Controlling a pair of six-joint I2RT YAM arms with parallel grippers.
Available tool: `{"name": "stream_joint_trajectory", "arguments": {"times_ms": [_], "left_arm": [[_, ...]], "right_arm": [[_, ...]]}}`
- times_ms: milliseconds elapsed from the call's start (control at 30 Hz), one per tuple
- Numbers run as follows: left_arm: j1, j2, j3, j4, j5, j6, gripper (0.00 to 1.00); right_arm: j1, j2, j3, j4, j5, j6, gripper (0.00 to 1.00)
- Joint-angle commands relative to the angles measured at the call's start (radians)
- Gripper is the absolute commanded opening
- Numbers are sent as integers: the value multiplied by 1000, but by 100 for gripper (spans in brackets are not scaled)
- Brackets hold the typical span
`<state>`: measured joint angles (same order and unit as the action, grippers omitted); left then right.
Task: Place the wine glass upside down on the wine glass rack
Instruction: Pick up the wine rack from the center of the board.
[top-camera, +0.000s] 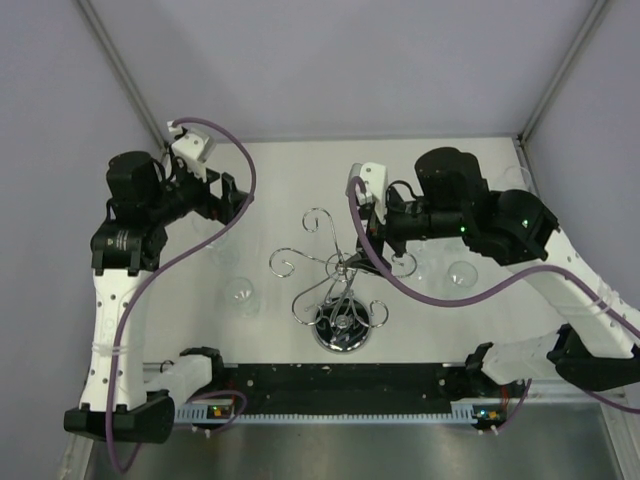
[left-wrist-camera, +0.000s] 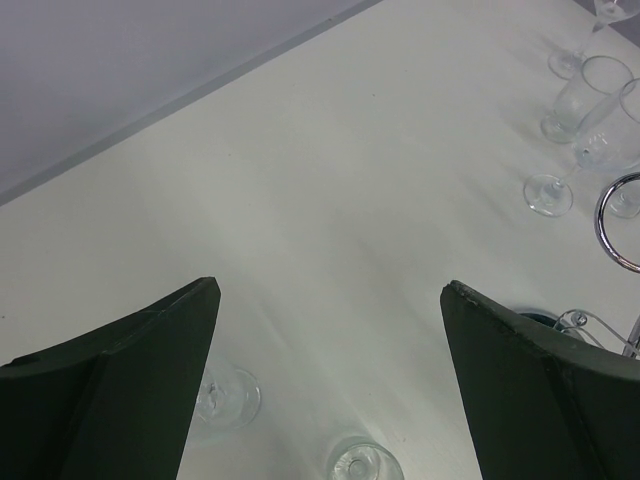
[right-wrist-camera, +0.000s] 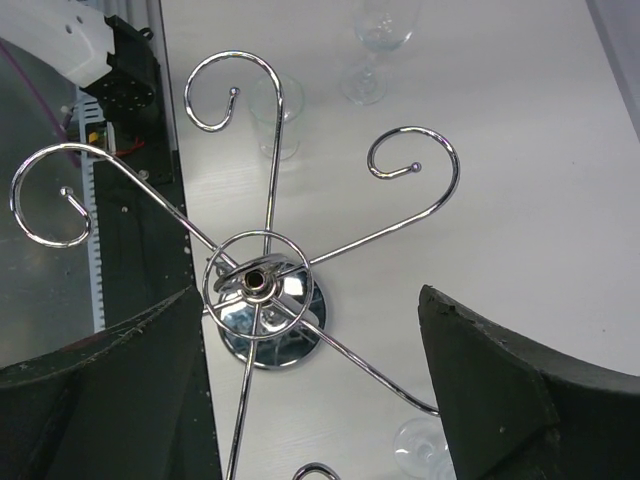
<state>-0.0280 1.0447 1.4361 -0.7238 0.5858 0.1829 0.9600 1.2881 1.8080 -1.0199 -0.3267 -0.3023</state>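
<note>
1. Top view: shows the rack (top-camera: 343, 318) upright at mid-surface (top-camera: 290, 170), with the round base at its 6 o'clock end and the scroll arms fanned out above.
2. Puts the left fingers (top-camera: 234, 198) at 10 o'clock from the rack and well apart from it, spread wide and grasping nothing.
3. Puts the right fingers (top-camera: 375, 232) at 1 o'clock, over the scroll arms, likewise released and empty.
4. Finds the left glass (top-camera: 241, 295) on the surface at 9 o'clock of the rack and the right glass (top-camera: 462, 275) at 3 o'clock, both off the rack.
5. Left wrist view: looks down past the splayed left fingers (left-wrist-camera: 130, 390) onto bare surface. Catches the near glass (left-wrist-camera: 226, 400) at 7 o'clock, partly hidden by one finger. Catches the far glass (left-wrist-camera: 590, 95) standing at 1 o'clock, and a chrome curl of the rack (left-wrist-camera: 603, 225) at 3 o'clock.
6. Right wrist view: looks straight down on the rack (right-wrist-camera: 255, 280) hub, between the parted right fingers (right-wrist-camera: 110, 390) and clear of both. Shows curls at 10, 12 and 2 o'clock. Shows the top glass (right-wrist-camera: 385, 30) standing at 12 o'clock and the bottom glass (right-wrist-camera: 425, 447) at 5 o'clock.
</note>
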Motion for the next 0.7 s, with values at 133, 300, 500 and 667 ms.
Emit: {"name": "stream_joint_trajectory", "arguments": {"times_ms": [133, 300, 500, 667], "left_arm": [[-3, -28, -16, 61, -1, 13, 98], [-1, -26, -20, 64, -4, 12, 98], [-3, -28, -29, 77, 0, 4, 98], [-3, -34, -32, 75, -3, 10, 98]], "right_arm": [[20, -6, -24, 43, 47, 6, 86], [29, -4, -56, 49, 86, 2, 80], [34, -4, -67, 67, 147, 8, 72], [36, -1, -64, 69, 134, 17, 70]]}}
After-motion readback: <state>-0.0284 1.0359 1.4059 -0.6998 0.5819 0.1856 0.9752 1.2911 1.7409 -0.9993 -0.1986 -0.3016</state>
